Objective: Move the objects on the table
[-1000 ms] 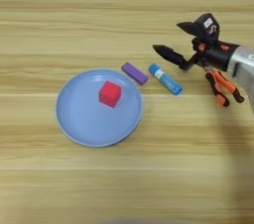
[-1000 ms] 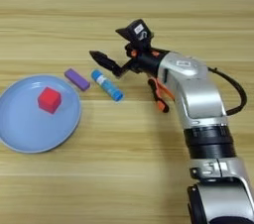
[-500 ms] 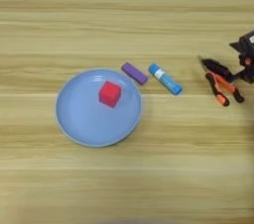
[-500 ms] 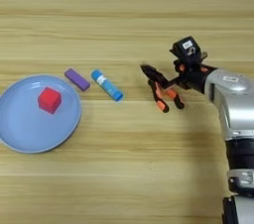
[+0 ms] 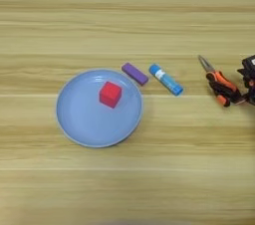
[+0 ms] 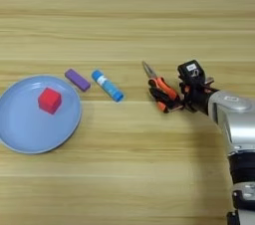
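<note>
A red cube (image 5: 110, 94) lies inside a round blue plate (image 5: 79, 124) at the left of the tan wooden table (image 5: 127, 15). Just right of the plate's rim rest a flat purple bar (image 5: 135, 73) and a blue glue-stick tube with a white band (image 5: 166, 79), both lying slantwise. Further right, orange-handled pliers (image 6: 160, 89) lie flat with their metal tip pointing up-left. My right gripper (image 6: 178, 98) sits low at the pliers' handle end, touching or nearly touching the handles. Only its black fingers and part of its body show in the left eye view.
The silver forearm (image 6: 234, 119) runs down the right edge of the right eye view. Bare wood stretches across the far third of the table and along the front.
The gripper has drawn back rightward from above the glue stick and come down to the pliers' handles. Cube, bar, glue stick and pliers stay where they were.
</note>
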Available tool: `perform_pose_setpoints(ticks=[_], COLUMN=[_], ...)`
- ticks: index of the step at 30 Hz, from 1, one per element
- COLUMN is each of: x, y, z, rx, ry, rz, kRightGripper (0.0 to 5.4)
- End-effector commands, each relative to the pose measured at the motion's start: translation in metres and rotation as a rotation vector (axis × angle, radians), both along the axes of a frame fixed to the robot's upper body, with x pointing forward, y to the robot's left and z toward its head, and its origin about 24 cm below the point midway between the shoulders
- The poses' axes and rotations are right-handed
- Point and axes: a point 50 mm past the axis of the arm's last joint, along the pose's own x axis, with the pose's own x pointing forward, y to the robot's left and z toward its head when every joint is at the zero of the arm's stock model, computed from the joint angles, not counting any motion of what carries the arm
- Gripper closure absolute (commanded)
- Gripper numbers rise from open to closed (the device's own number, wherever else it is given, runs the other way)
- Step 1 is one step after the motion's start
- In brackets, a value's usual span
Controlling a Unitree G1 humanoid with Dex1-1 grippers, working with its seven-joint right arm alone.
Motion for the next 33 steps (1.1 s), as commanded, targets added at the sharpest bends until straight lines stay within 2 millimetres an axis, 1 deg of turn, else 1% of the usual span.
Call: perform_pose_setpoints(ticks=[1, 8, 14, 16, 17, 25, 26, 28, 30, 33], x=[0.011, 0.008, 0.007, 0.007, 0.006, 0.004, 0.004, 0.003, 0.002, 0.001], y=[-0.008, -0.006, -0.006, -0.006, -0.006, -0.005, -0.005, -0.004, -0.004, -0.004], z=[0.021, 0.011, 0.006, 0.005, 0.004, -0.004, -0.005, -0.007, -0.009, -0.011], rx=[-0.068, -0.074, -0.086, -0.088, -0.09, -0.097, -0.097, -0.099, -0.101, -0.102], ry=[-0.085, -0.045, -0.025, -0.02, -0.017, 0.019, 0.024, 0.034, 0.046, 0.059], rz=[-0.025, -0.02, -0.015, -0.015, -0.014, -0.007, -0.003, 0.001, 0.004, 0.009], kRightGripper=[0.03, 0.03, 0.03, 0.36, 0.39, 1.44, 1.49, 1.83, 1.95, 1.98])
